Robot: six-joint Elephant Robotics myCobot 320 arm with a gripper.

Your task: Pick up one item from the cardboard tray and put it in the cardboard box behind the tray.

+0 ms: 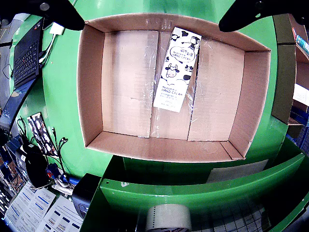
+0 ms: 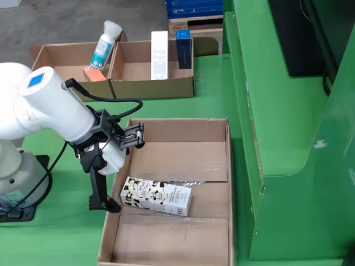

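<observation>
Wrist view: a hand cream carton point(image 1: 176, 69) with a cow print lies flat on the floor of the large cardboard box point(image 1: 94, 82). The tool's two dark fingertips point(image 1: 60, 13) stand wide apart above it, holding nothing.

Fixed view: the carton point(image 2: 156, 195) rests near the box's left wall, with the tool point(image 2: 108, 202) just beside it. It is likely light, stiff and smooth, so grip across its narrow sides at mid-length. The two small trays point(image 2: 152, 86) behind hold other items.

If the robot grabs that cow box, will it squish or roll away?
The cow box looks like thin printed card, so a hard squeeze might dent it. Its flat sides mean it probably won't roll; it lies flat on the big cardboard box floor. It's likely light, being a slim hand cream pack.
</observation>
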